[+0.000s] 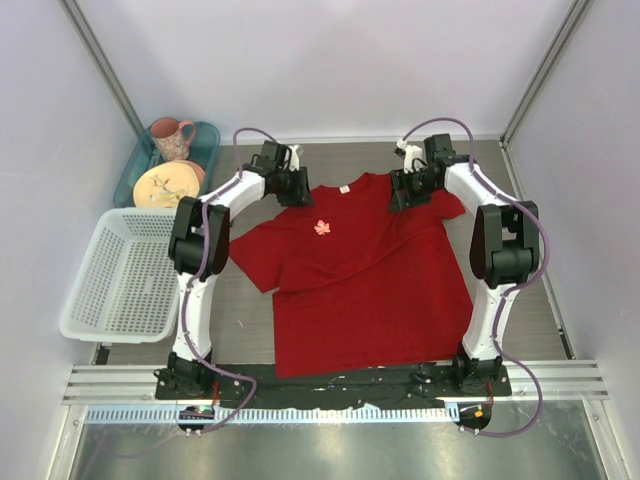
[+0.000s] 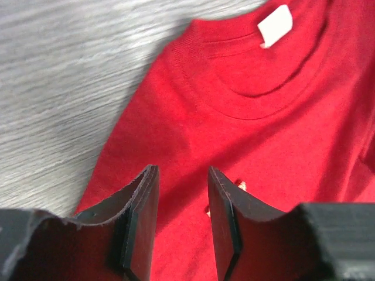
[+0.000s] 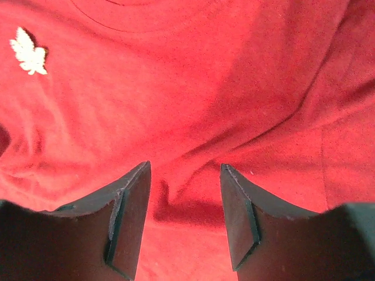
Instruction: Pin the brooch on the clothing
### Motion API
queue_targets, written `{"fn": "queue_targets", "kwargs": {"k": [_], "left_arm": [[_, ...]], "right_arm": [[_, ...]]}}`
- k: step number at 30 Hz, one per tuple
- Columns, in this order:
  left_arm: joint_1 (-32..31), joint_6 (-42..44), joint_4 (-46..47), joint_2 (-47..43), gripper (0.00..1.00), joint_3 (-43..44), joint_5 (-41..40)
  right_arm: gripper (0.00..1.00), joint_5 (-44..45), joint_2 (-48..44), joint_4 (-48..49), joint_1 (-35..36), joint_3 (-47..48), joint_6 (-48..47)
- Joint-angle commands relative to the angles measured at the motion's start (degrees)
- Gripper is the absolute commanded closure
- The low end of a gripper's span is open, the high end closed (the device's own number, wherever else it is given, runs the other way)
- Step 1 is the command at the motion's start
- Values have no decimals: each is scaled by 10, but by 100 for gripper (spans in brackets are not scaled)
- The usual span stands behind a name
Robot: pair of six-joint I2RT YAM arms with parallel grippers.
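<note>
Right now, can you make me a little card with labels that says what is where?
shirt: red T-shirt spread out, white label at the neck
brooch: pale leaf pin on the shirt's chest; pinned or just lying, cannot tell
left gripper: open, empty, over the shirt
right gripper: open, empty, over the shirt
off to the side: white basket; mug and plate in a teal tray
</note>
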Motion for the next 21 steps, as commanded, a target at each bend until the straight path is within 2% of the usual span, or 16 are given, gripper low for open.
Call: {"fn": "queue_targets", "kwargs": {"k": [1,7,11,16,19,21], "left_arm": [[1,-69,-52,32,59,40,-23],[9,-76,-126,85,66,81,-135],[34,-52,-160,150,69,185,-195],[71,3,-133,219,65,293,-63],[77,24,-110,236,60,341,0],[79,28,-92,242,59,359,9]], "right_arm": [[45,38,6,-10,-8,26,-8],[48,87,60,-12,-11,93,-8],[48,105,79,-18,-24,114,-15],[48,114,135,-16,-41,179,-18],[49,123,178,-9,-44,237,-17],[49,131,196,-3,-45,277,-17]]}}
